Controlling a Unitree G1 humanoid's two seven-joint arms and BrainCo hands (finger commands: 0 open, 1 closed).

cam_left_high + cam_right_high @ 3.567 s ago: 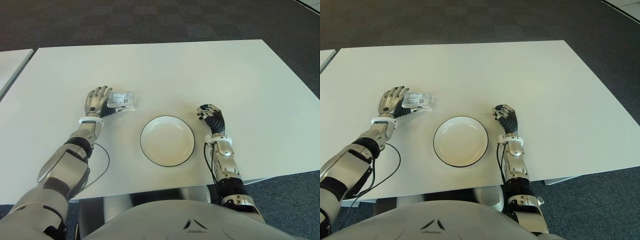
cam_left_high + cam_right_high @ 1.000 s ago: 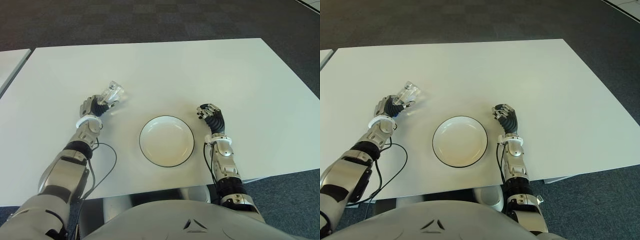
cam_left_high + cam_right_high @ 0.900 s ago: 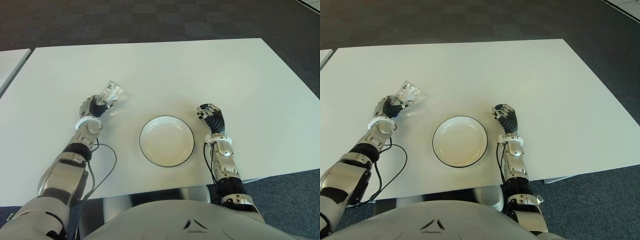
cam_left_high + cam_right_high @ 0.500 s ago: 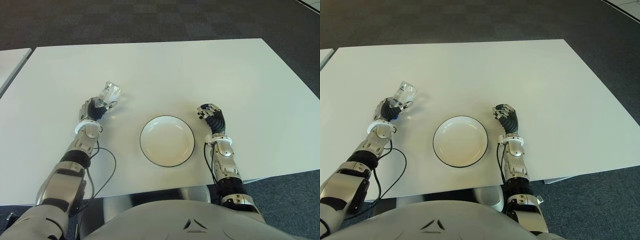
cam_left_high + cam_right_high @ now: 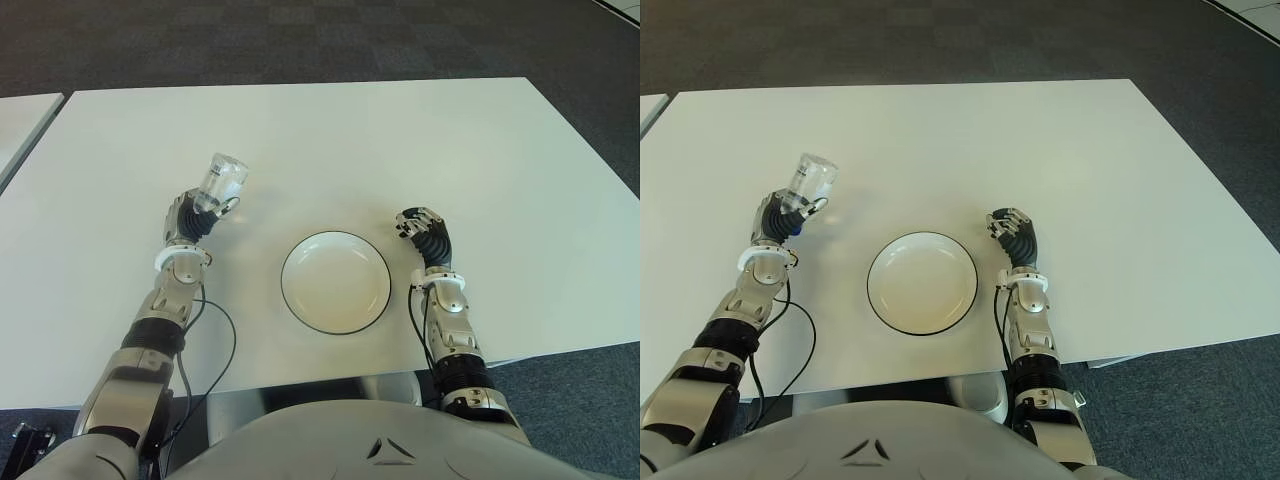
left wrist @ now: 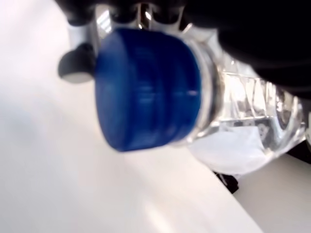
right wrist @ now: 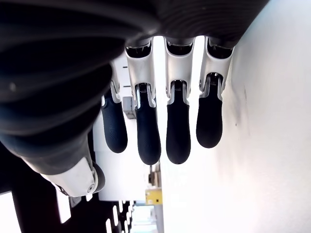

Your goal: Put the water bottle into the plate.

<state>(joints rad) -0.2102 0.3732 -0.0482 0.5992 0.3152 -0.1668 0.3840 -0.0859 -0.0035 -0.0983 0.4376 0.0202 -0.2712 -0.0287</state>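
Observation:
A clear water bottle (image 5: pixel 222 181) with a blue cap (image 6: pixel 146 87) is in my left hand (image 5: pixel 192 217), whose fingers are curled around its neck end. The bottle is tilted, base up and away from me, and is off the white table (image 5: pixel 330 140). It shows left of the white plate (image 5: pixel 335 305), a round dish with a dark rim and nothing in it, at the table's near middle. My right hand (image 5: pixel 421 229) shows just right of the plate, its fingers (image 7: pixel 178 131) loosely bent with nothing in them.
A black cable (image 5: pixel 218 335) loops on the table beside my left forearm. The table's near edge runs close under both forearms. A second table's corner (image 5: pixel 20 125) shows at far left, and dark carpet (image 5: pixel 300 40) lies beyond.
The bottle lay on its side by my left hand's spread fingers; now the hand is shut on it, has lifted it and tipped it more upright. The right hand has not moved.

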